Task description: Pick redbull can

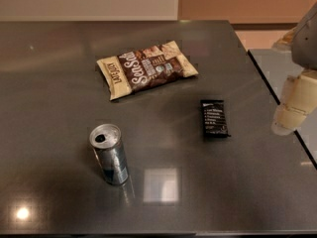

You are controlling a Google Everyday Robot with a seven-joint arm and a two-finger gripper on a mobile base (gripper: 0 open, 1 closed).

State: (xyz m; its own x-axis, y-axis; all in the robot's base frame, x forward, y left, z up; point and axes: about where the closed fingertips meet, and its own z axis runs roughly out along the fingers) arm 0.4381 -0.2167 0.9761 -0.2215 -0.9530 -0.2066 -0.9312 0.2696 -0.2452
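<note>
The redbull can [110, 154] stands upright on the dark grey table [59, 83], at the front left, its shiny silver top with the tab opening facing up. My gripper [292, 114] hangs at the far right edge of the view, above the table's right edge, well to the right of the can and apart from it. Its pale, cream-coloured end shows.
A brown and cream snack bag [146, 68] lies flat behind the can, towards the table's middle. A small black bar wrapper [214, 118] lies to the right, between the can and my gripper. A second grey surface [277, 68] adjoins at the right.
</note>
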